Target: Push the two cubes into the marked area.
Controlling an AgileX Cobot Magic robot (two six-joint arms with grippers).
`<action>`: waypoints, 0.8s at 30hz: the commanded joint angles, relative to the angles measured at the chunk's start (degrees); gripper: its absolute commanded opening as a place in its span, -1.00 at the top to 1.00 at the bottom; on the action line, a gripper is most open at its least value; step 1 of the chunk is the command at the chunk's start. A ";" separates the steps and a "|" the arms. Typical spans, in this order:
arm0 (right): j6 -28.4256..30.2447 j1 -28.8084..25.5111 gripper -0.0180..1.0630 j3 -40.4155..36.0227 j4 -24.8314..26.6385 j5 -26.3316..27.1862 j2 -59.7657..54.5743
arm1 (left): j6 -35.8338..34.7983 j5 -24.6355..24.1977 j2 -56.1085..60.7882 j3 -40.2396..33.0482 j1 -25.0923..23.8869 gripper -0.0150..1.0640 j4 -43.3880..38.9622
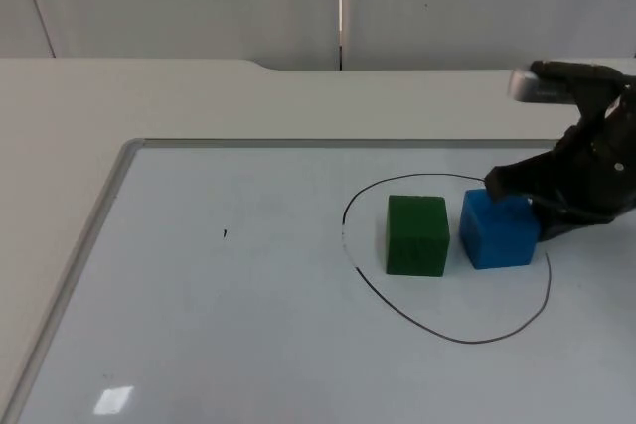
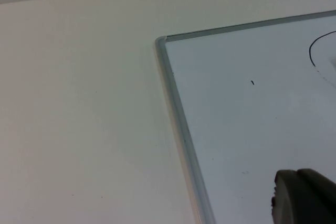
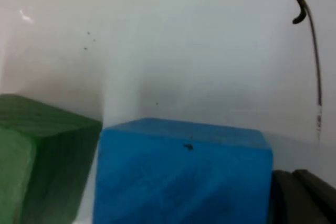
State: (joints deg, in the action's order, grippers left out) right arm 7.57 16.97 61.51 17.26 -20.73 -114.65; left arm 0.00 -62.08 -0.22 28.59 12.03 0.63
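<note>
The blue cube (image 3: 184, 174) sits inside the marked area (image 1: 452, 337) at right of the top view, the right gripper (image 1: 517, 191) against it (we cannot tell its fingers' state). We should ease it off gently, leaving the green cube (image 1: 416, 235) undisturbed.

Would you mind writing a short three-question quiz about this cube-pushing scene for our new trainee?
1. True or false: the green cube lies inside the black drawn outline on the whiteboard.
2. Which cube does the right gripper stand against? A) the green cube B) the blue cube C) neither
3. Fill in: the two cubes stand side by side with a narrow ____ between them.

Key
1. True.
2. B; the right gripper is at the blue cube's outer side, seen from above and close up in the right wrist view.
3. Gap.
</note>
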 commanded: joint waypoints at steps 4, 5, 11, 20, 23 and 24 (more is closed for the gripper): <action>0.18 -0.45 0.97 0.06 -4.38 -0.69 0.72 | -0.32 0.45 0.22 -0.19 -0.13 0.98 0.52; 0.18 -0.45 0.97 0.06 -4.38 -0.69 0.72 | -0.32 0.45 0.22 -0.19 -0.13 0.98 0.52; 0.18 -3.06 0.97 0.06 -7.70 -3.33 5.93 | -0.32 0.45 0.22 -0.19 -0.13 0.98 0.52; 0.39 -3.80 0.97 0.06 -8.56 -5.09 20.72 | -0.32 0.45 0.22 -0.19 -0.13 0.98 0.52; 0.39 -3.80 0.97 0.06 -8.33 -5.94 27.17 | -0.32 0.45 0.22 -0.19 -0.13 0.98 0.52; 0.39 -3.80 0.97 0.06 -8.33 -6.41 28.96 | -0.32 0.45 0.22 -0.19 -0.13 0.98 0.52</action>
State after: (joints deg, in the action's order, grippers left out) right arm 7.57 13.36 61.51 9.23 -25.91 -89.85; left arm 0.00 -62.08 -0.22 28.59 12.03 0.63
